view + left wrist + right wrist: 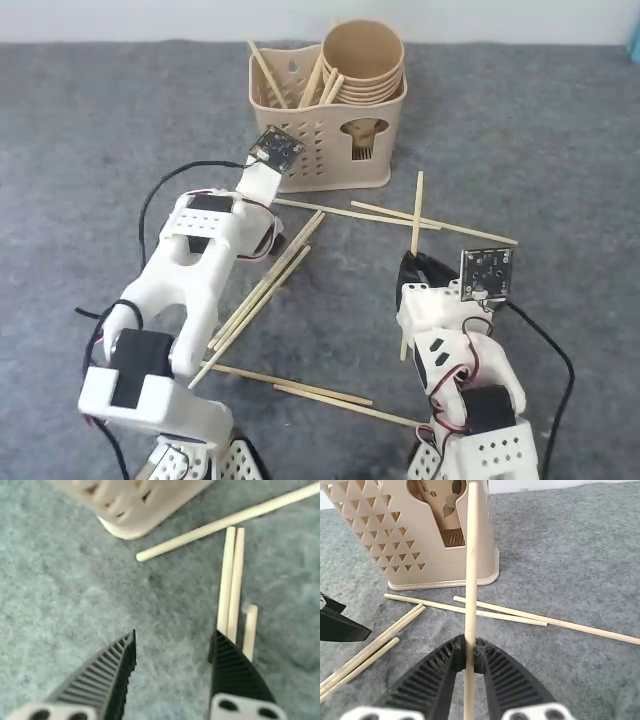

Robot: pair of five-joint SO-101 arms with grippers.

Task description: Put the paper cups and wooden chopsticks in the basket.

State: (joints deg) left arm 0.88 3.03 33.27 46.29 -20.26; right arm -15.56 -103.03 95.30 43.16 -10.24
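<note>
Soft, even light falls from above on the grey bench (560,150), bright throughout, and no shadow has a hard edge. In the high view a faint, diffuse shadow lies under the left arm (190,270) at centre left. A thin dark line hugs the foot of the basket (320,150) at the top. The white arm shells are bright without glare.

In the left wrist view the loose chopsticks (230,580) cast narrow soft shadows, and pale highlights pick out the ribs of the left gripper (172,640) at the bottom.

In the right wrist view the right gripper (470,652) carries a dull sheen. The chopstick (471,555) it holds is evenly lit, and a pale strip (560,484) glows along the upper right edge.
</note>
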